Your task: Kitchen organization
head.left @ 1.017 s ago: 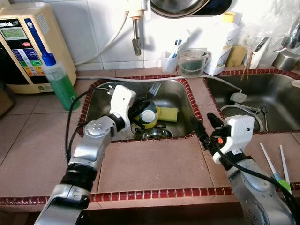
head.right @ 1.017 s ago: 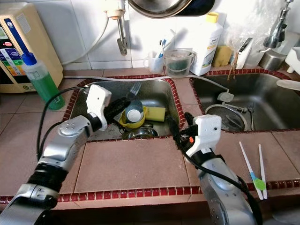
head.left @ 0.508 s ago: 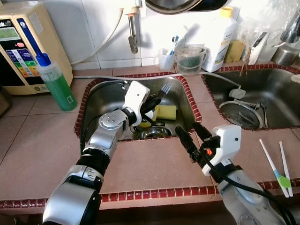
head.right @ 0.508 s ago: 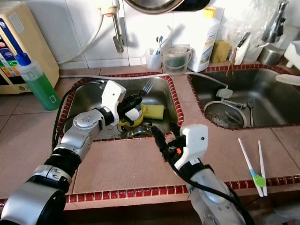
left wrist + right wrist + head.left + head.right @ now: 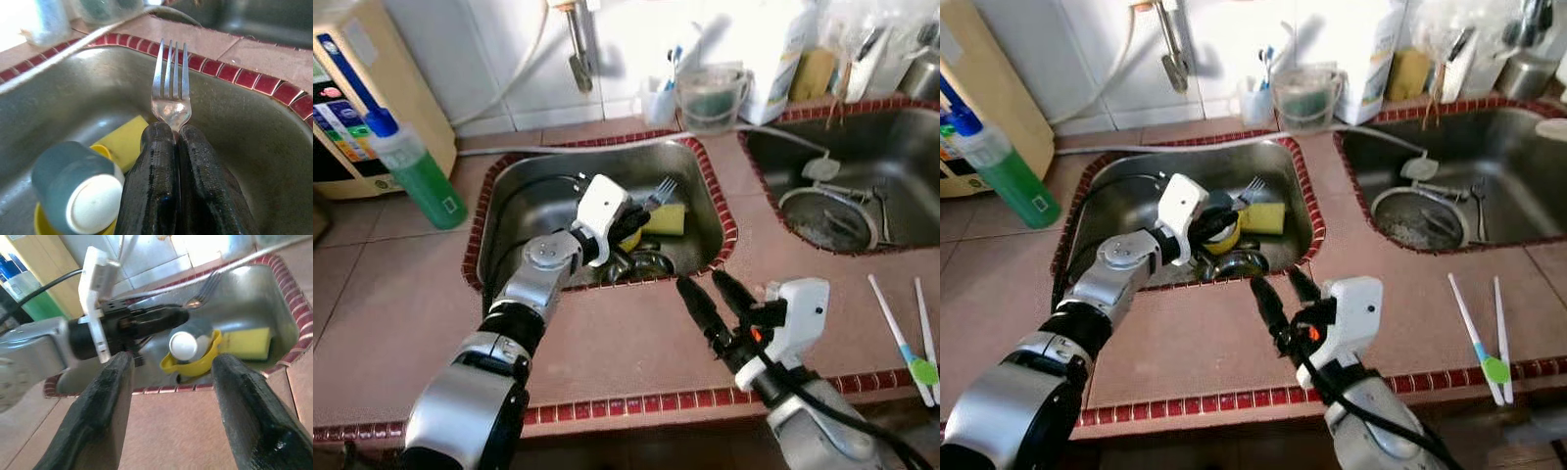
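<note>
Your L gripper [image 5: 173, 134] now lower in sink [image 5: 509, 186], clamped on fork [image 5: 171, 88]; handle hidden. R gripper [image 5: 705, 294] spread wide at 5 o'clock.

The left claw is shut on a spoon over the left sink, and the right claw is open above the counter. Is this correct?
Not quite: the left claw holds a fork, not a spoon; the left wrist view shows its tines. The rest stands: it is over the left sink, and the right claw is open above the counter.

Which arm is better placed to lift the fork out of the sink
Left, probably. The left gripper is already shut on the fork inside the sink. The right gripper hangs open over the counter, holding nothing.
</note>
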`<state>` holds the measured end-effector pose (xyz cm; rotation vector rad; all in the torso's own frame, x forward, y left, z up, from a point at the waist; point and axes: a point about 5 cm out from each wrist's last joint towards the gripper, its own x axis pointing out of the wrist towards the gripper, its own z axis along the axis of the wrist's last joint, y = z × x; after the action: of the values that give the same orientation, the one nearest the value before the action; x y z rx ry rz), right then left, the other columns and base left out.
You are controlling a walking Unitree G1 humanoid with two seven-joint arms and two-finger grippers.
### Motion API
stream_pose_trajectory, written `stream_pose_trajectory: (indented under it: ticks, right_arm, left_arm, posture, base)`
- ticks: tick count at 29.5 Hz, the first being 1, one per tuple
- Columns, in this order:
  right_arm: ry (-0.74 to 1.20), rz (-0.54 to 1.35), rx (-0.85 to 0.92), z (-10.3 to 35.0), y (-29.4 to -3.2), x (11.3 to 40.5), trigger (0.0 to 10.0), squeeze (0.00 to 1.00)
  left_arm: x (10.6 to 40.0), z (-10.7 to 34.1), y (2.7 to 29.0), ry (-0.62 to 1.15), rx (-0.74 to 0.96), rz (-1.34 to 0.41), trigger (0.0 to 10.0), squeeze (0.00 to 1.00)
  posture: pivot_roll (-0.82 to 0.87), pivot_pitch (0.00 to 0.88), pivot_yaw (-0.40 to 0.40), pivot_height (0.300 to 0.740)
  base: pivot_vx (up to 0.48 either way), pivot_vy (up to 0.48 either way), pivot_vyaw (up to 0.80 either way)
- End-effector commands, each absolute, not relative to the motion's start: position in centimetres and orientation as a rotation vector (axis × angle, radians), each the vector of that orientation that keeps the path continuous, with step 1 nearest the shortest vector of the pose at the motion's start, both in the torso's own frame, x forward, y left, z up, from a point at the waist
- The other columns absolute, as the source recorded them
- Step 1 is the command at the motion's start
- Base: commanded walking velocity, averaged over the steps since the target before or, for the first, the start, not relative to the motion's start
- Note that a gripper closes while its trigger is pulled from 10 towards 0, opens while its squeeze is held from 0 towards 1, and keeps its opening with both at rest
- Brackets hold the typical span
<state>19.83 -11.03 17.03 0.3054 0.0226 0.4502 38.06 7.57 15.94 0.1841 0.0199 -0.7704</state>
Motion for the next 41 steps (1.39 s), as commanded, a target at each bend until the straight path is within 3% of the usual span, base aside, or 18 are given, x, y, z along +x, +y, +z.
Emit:
stream_pose_trajectory:
  ticks: [1,8,9,12,14,29,41]
  right_arm:
    - [0.029,0.473,0.321,17.3,-10.5,19.2,10.0,0.00]
    - [0.058,0.472,0.336,17.2,-10.3,18.3,10.0,0.00]
    - [0.062,0.474,0.341,17.2,-10.2,18.2,10.0,0.00]
    - [0.064,0.476,0.345,17.3,-10.1,18.1,10.0,0.00]
    - [0.068,0.478,0.352,17.3,-10.1,17.9,10.0,0.00]
    - [0.075,0.479,0.358,17.4,-10.2,17.9,10.0,0.00]
    - [-0.020,0.318,0.247,17.7,-12.4,21.4,10.0,0.00]
  left_arm:
    - [38.3,16.2,8.1,0.022,0.215,-0.769,10.0,0.00]
    - [38.6,16.1,8.5,0.047,0.226,-0.760,10.0,0.00]
    - [38.7,16.1,8.7,0.053,0.224,-0.754,10.0,0.35]
    - [38.8,16.1,8.9,0.056,0.231,-0.744,10.0,0.38]
    - [38.9,16.2,9.3,0.060,0.227,-0.728,10.0,1.00]
    - [39.3,16.7,10.4,0.065,0.219,-0.698,10.0,1.00]
    - [39.2,17.2,11.4,-0.008,0.155,-0.637,10.0,1.00]
  posture:
    - [-0.24,0.237,0.175,0.740]
    - [-0.24,0.263,0.190,0.740]
    - [-0.24,0.268,0.191,0.740]
    - [-0.23,0.273,0.192,0.740]
    - [-0.23,0.277,0.194,0.740]
    - [-0.22,0.279,0.190,0.740]
    - [-0.18,0.212,0.158,0.740]
  base:
    - [0.000,0.000,0.00]
    - [0.000,0.000,0.00]
    - [0.000,0.000,0.00]
    - [0.000,0.000,0.00]
    - [0.000,0.000,0.00]
    - [0.000,0.000,0.00]
    - [0.000,0.000,0.00]
